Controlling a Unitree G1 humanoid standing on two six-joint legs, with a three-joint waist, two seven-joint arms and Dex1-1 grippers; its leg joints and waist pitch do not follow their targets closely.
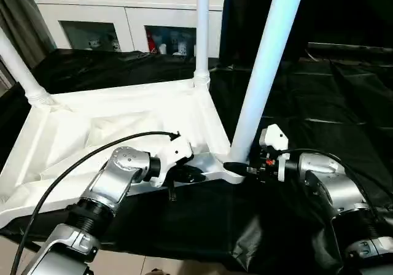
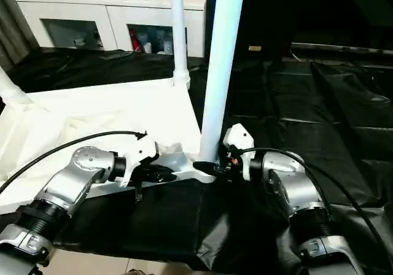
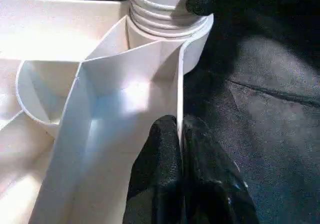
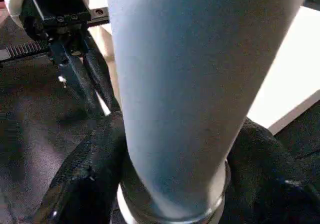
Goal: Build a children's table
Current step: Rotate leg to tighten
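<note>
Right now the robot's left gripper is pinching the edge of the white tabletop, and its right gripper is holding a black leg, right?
Almost. The leg is white, not black, as the left eye view shows. The rest holds: the left gripper pinches the tabletop edge, and the right gripper holds the leg near its base.

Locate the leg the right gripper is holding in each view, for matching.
Left eye: leg, right of centre, base in the tabletop corner.
Right eye: centre.
Left wrist: threaded base at the top.
Right wrist: centre, between the right gripper fingers.
Shared landmark: left gripper pinching the tabletop's edge.
</note>
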